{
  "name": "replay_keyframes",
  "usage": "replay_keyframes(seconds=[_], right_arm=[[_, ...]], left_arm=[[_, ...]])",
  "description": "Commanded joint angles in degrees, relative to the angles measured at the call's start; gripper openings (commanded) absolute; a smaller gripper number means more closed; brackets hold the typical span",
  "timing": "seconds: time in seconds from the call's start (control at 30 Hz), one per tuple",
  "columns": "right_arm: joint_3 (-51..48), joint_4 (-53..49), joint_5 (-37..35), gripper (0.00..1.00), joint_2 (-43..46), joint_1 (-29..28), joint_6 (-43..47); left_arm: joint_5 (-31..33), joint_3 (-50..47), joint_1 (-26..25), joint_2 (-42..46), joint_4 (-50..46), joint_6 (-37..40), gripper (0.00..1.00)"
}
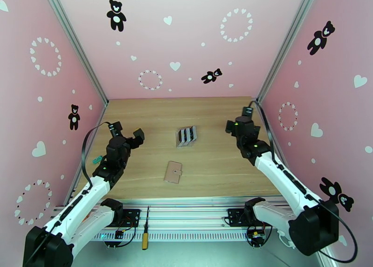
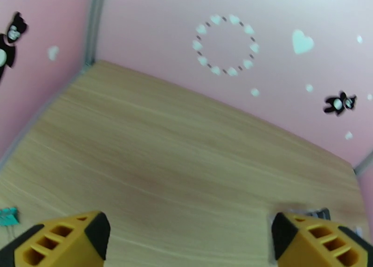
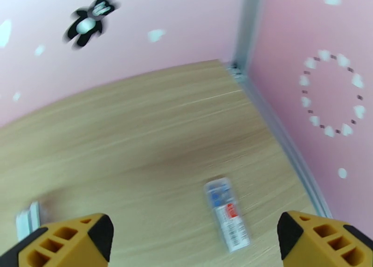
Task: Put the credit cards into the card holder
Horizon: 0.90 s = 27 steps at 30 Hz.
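Starting is where you stand, I judge: your left end effector (image 2: 189, 229) and right end effector (image 3: 196, 235) both gape wide, holding nothing, above the wooden surface (image 1: 219, 170). The small tan-pink leather-like card holder (image 1: 173, 172) lies closed near the front middle. The thin dark credit cards with white patches (image 1: 187, 135) stand upright in a clear rack (image 1: 178, 142), farther back and apart from it. Next you'll probably need to open the holder.
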State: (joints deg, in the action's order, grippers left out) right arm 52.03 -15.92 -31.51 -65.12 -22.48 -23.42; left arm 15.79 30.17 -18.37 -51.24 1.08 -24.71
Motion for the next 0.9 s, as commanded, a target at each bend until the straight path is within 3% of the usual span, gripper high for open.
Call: replay_keyframes(seconds=[0.0, 0.17, 0.33, 0.47, 0.67, 0.87], right_arm=[[3.78, -9.65, -2.05, 0.99, -1.19, -6.39, -0.83], [4.31, -13.54, 0.68, 0.99, -2.85, -14.49, -5.60], [5.16, -14.07, 3.22, 0.99, -6.96, -22.00, -7.72], [5.47, -12.94, 7.16, 0.99, -10.16, -26.27, -9.30], [6.54, -12.05, 9.74, 0.98, -15.30, -31.36, -12.18], [7.03, -11.81, 13.46, 0.94, -19.33, -32.62, -14.14]], left_arm=[[-9.95, 0.84, -1.05, -1.18, -6.15, -3.84, 0.97], [-18.96, -1.79, -1.14, -0.16, -8.34, -5.95, 0.80], [-28.26, -3.68, -2.98, -0.52, -9.63, -6.15, 0.76], [-26.78, -2.70, -7.81, -0.20, -16.78, -4.08, 0.76], [-29.52, -6.20, -12.39, -0.95, -17.60, -6.27, 0.73], [-33.19, -7.69, -15.20, -5.95, -15.97, -7.37, 0.59]])
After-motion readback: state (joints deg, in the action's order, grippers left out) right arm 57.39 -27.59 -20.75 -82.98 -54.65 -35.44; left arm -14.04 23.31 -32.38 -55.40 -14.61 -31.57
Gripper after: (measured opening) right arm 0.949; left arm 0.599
